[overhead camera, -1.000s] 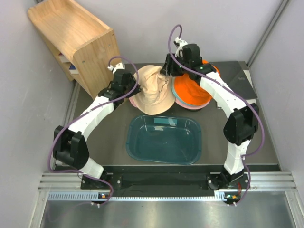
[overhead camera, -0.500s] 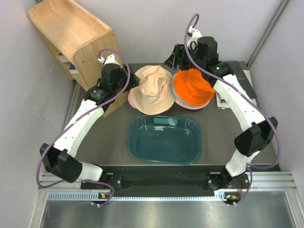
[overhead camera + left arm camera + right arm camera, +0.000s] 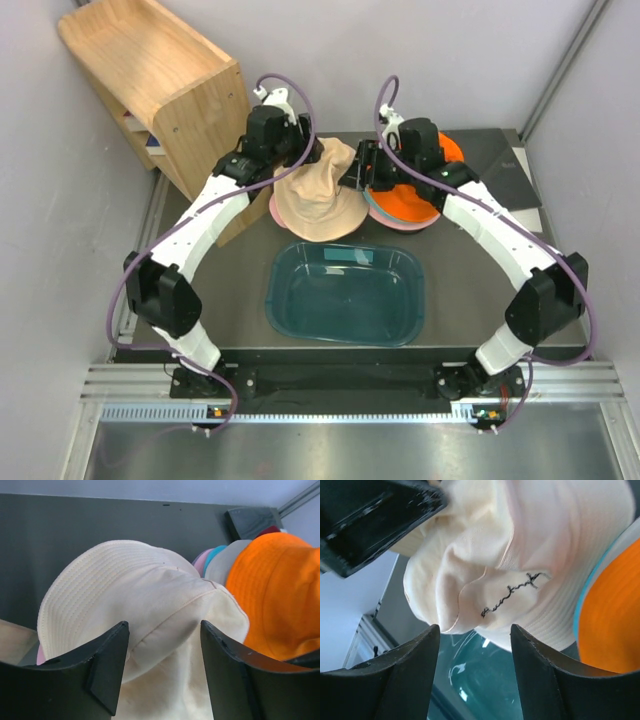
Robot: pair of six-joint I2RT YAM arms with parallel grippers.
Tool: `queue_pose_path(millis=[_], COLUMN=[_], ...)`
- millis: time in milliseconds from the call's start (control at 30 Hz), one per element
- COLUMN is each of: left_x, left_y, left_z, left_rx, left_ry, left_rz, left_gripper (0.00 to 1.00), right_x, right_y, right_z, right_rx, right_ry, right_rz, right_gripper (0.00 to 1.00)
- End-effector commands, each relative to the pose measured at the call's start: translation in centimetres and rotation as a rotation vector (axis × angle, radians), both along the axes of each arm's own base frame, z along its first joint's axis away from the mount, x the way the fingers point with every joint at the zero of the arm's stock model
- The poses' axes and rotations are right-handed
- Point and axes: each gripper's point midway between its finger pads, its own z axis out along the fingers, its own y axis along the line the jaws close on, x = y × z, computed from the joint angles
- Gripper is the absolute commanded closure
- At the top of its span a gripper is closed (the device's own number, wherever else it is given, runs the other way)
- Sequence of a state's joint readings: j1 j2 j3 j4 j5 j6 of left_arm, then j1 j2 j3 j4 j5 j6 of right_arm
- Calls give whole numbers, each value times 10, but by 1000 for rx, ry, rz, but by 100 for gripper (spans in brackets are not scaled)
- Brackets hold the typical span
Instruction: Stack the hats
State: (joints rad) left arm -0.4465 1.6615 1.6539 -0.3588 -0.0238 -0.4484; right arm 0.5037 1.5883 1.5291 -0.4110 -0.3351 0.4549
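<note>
Claws both wide. Left claw (image 3: pixel 164 625) straddles beige hat (image 3: pixel 125 590); only right claw (image 3: pixel 475 630) camera shows script (image 3: pixel 512 595), tub (image 3: pixel 470 680) past brim. Orange hat (image 3: pixel 280 590) crowds right, worktop (image 3: pixel 75 530) open behind.

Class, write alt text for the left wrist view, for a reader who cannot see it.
A beige bucket hat fills the frame between the left gripper's two black fingers. Right of it, an orange hat tops a stack of hats.

A dark teal plastic tub (image 3: pixel 346 292) is sitting open side up on the gray table (image 3: pixel 240 300). A wooden shelf unit (image 3: pixel 150 75) is standing well beyond the tub to its far left, and a dark flat pad (image 3: pixel 505 165) is lying beyond it to the far right. A metal rail (image 3: pixel 350 385) is running along the tub's near side.
</note>
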Motion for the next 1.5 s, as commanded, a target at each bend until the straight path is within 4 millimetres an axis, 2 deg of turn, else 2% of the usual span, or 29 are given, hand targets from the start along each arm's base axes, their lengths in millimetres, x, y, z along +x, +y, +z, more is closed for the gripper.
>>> queue_pose_path(millis=[0,33,133,400,567,667,700,733,800,867,1000,1133,1300,1467], left_x=[11,12,12,15,18,20,21,22,23,25,33,38,45,51], left_y=[-7,-7,-13,-17,-20,-20,-18,-17,-15,-13,1,11,19,26], left_z=[32,31,26,12,6,7,9,11,12,12,16,17,-3,-10], left_rx=[1,2,-7,-4,-1,-3,2,8,15,25,70,96,94,68], left_ry=[-113,-114,-104,-82,-73,-79,-86,-92,-100,-103,-108,-120,-65,-44], left_rz=[-36,-37,-67,-75,-83,-80,-72,-68,-59,-54,8,27,29,42], left_gripper=[38,39,42,49,58,68,72,76,92,100,100,100,100,100], right_x=[-11,-9,-7,-2,2,5,6,7,9,12,18,23,26,24], right_y=[14,15,22,40,49,53,52,54,55,56,61,60,54,41], right_z=[43,49,48,23,15,12,12,15,18,21,26,20,2,-5], right_rx=[99,105,104,69,63,60,60,62,66,73,85,71,15,-19], right_ry=[-72,-82,-77,-12,5,15,16,11,1,-3,-6,7,27,34], right_rz=[44,47,64,100,123,134,132,133,131,128,127,113,88,55], right_gripper=[42,43,43,46,48,60,73,81,99,100,100,100,100,100])
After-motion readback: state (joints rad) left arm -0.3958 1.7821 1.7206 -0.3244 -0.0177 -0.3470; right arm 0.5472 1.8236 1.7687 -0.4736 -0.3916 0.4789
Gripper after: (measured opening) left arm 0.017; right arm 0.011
